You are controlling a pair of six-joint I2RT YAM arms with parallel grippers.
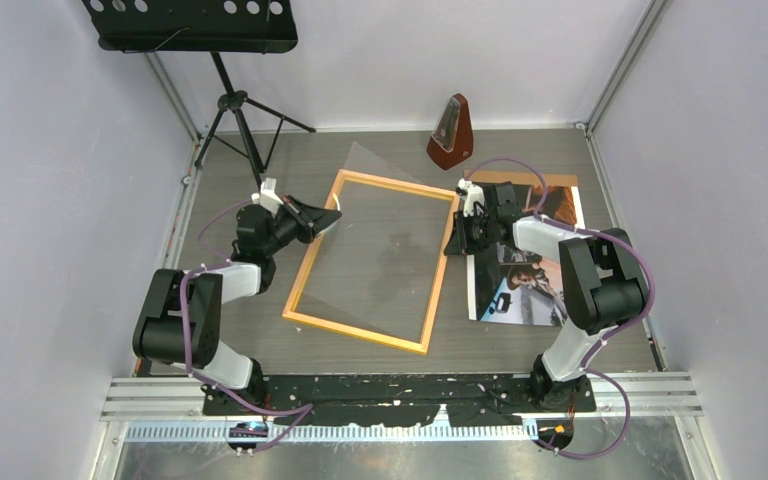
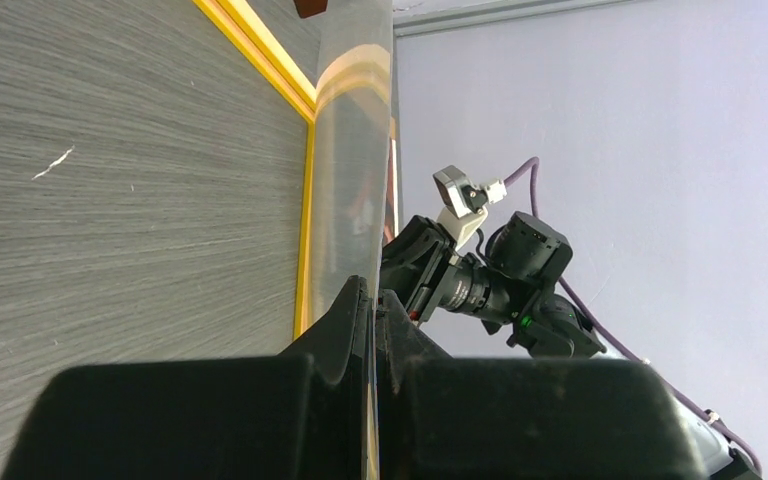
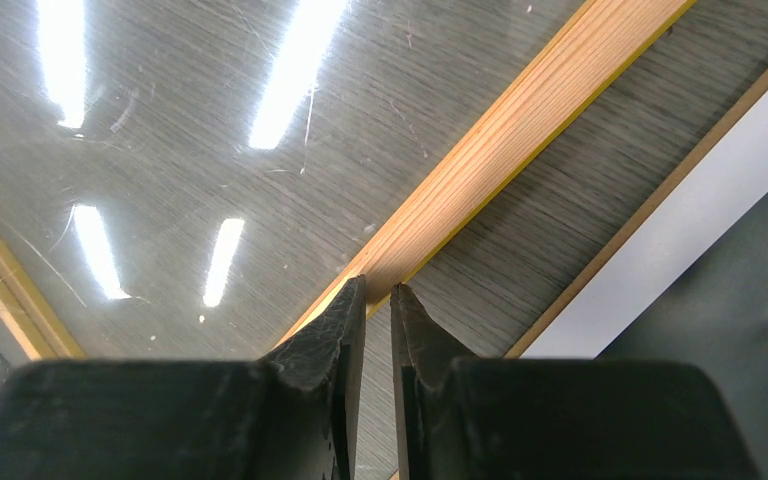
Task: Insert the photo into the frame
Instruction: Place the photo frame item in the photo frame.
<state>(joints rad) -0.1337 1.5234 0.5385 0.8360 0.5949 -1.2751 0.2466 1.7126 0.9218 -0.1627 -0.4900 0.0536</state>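
The frame lies flat at the centre of the top view on the grey table. The left gripper, at its upper left edge, has its jaws pressed together on the edge of a clear sheet tilted above the frame. The right gripper sits at the frame's right strip, jaws a narrow slit apart; whether they pinch it, I cannot tell. The photo lies right of the frame, under the right arm
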